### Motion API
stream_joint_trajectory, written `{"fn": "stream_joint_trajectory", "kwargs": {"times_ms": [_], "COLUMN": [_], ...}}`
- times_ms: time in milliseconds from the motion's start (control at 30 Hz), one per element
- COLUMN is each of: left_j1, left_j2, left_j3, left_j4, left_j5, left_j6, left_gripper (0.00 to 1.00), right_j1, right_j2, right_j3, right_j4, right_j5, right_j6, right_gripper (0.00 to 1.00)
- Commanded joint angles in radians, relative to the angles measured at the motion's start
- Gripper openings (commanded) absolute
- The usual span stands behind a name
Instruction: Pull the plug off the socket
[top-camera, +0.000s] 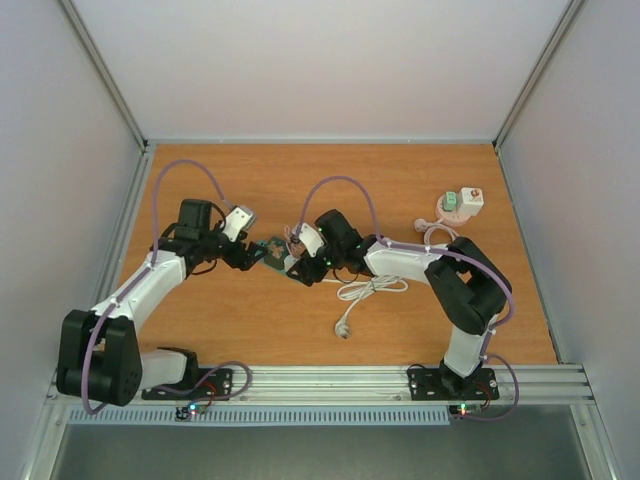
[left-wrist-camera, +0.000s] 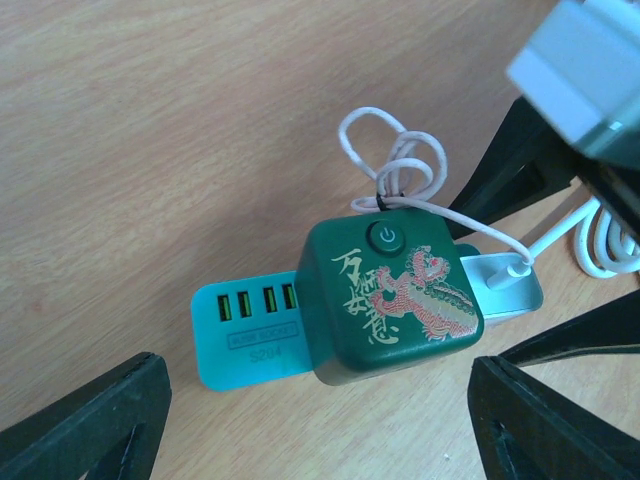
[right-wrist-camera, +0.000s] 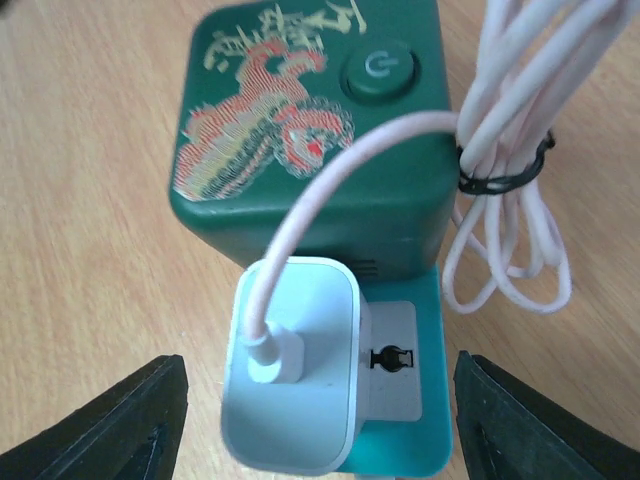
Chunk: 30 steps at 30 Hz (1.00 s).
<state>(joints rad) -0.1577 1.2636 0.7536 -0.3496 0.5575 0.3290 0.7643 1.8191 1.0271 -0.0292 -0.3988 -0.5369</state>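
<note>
The white rectangular plastic plug sits in the teal base of the dark green dragon-printed cube socket on the wooden table. Its length points straight back between the spread, empty jaws of the right gripper. The left gripper straddles the socket, likewise released.

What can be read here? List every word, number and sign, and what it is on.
"S204": teal base, under the USB ports.
Boxed line above it: too blurred to read.
Power sign: round button on the green cube.
Chinese calligraphy on the cube: begins "万"; the rest too stylised to read.
On the plug: no text visible.
</note>
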Motion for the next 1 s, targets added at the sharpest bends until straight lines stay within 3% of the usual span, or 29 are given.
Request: {"fn": "stream_joint_trajectory", "kwargs": {"times_ms": [0,333,967], "left_j1": [-0.03,-0.101,-0.104], "left_j2": [0.022,0.109,0.158], "left_j3": [0.026,0.065,0.041], "left_j4": [0.03,0.056,0.065], "left_j5": [-0.037,-0.086,-0.112], "left_j6": [-0.007,-0.025,-0.02], "left_gripper": [0.83,0.81,0.76], "right_j1": [0.01,0.01,0.046], "right_j2": [-0.055,-0.052,0.015], "right_j3": [-0.002,0.008,0.051], "right_j4": [-0.019,-0.014,0.003], "right_j5": [-0.004,-0.008,0.101], "right_j6": [-0.018,-0.06,-0.072], "right_gripper": [0.73,0.63,0.47]}}
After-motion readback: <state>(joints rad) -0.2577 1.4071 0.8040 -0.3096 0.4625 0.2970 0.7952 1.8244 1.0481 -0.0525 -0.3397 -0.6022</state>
